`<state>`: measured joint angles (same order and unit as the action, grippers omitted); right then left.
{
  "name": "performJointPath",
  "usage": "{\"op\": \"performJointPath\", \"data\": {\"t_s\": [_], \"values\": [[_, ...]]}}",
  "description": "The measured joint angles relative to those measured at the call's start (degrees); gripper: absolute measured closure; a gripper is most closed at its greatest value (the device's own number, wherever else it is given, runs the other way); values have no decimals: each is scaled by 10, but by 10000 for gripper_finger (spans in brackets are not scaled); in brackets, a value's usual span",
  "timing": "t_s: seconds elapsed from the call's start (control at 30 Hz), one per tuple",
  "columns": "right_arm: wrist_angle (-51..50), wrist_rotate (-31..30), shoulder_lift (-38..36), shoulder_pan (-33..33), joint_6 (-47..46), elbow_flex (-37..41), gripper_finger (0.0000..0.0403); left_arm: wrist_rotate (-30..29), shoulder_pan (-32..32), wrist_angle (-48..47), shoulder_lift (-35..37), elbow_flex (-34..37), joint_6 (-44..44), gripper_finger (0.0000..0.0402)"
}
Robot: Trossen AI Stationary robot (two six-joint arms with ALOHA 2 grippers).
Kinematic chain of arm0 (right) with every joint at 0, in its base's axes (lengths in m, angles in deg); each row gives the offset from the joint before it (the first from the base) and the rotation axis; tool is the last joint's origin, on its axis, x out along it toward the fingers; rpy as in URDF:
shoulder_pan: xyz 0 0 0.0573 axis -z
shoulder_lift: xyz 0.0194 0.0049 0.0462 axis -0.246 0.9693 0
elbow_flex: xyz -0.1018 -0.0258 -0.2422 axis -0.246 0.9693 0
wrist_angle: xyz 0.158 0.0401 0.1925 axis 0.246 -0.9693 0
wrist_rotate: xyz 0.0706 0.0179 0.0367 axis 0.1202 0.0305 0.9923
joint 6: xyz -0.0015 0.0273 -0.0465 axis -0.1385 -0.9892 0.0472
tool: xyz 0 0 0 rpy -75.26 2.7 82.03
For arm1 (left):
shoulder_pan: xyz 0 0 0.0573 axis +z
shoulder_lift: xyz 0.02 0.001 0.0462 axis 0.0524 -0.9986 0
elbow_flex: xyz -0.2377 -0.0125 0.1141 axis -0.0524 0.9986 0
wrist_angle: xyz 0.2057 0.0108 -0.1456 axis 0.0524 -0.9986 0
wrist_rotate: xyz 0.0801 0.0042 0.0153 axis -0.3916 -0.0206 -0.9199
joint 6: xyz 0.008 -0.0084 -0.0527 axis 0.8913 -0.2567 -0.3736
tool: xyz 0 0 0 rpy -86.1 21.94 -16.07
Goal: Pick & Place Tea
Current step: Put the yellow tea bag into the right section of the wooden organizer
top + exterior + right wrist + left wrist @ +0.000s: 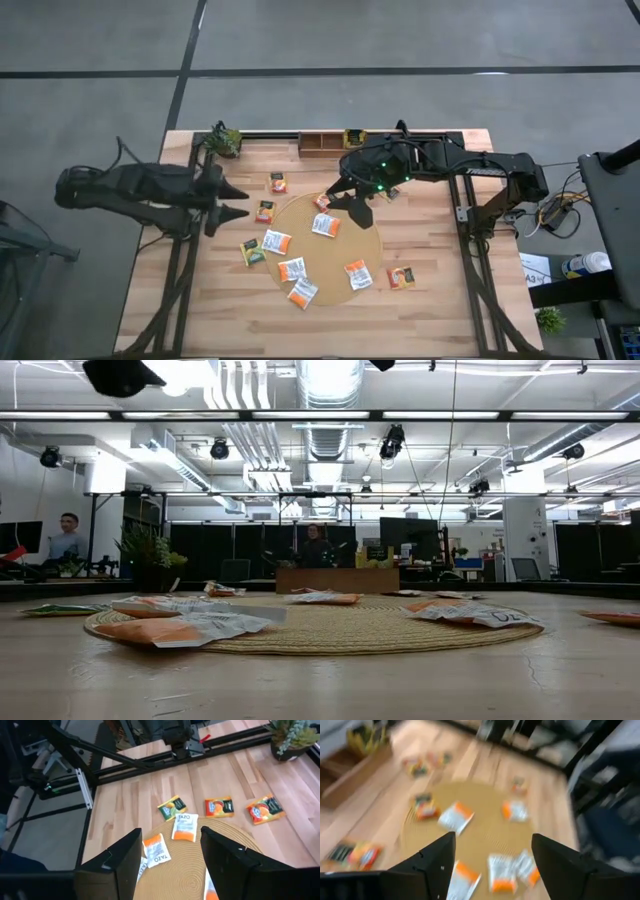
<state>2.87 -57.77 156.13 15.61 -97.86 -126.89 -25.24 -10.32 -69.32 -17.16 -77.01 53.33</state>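
Observation:
Several small square tea sachets lie flat on the wooden table. Some rest on the round tan mat (pixel 335 262), such as a white and orange one (pixel 326 224). Others lie beside the mat, such as an orange one (pixel 265 211) and a dark green one (pixel 252 252). My left gripper (pixel 238 201) hangs open above the table's left part, left of the mat, with nothing between its fingers (pixel 437 865). My right gripper (pixel 352 204) stands open above the mat's far edge, and it too has nothing between its fingers (pixel 125 862). My left gripper shows at the top edge of the low view.
A small brown wooden compartment tray (pixel 322 143) stands at the far edge, with a potted plant (pixel 225 140) at the far left corner. Black arm frames run along both table sides. Bare wood lies near the front edge. A person (pixel 66 538) sits in the room behind.

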Motion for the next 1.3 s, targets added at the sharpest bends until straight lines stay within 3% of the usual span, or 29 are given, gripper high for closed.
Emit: {"op": "performJointPath", "data": {"t_s": [0.2,0.43,0.6,1.07,1.3], "values": [[-1,0,0,0,8,0,202,8,0,-85,-64,4,1,136],[-5,0,0,0,14,0,202,78,-1,-101,-141,4,3,136],[-16,0,0,0,19,0,202,86,-10,-130,-181,21,-6,136],[-40,-11,1,0,48,0,202,86,-77,-106,-214,131,-114,136],[-42,-12,0,0,59,0,202,47,-102,-10,-217,171,-23,136]]}}
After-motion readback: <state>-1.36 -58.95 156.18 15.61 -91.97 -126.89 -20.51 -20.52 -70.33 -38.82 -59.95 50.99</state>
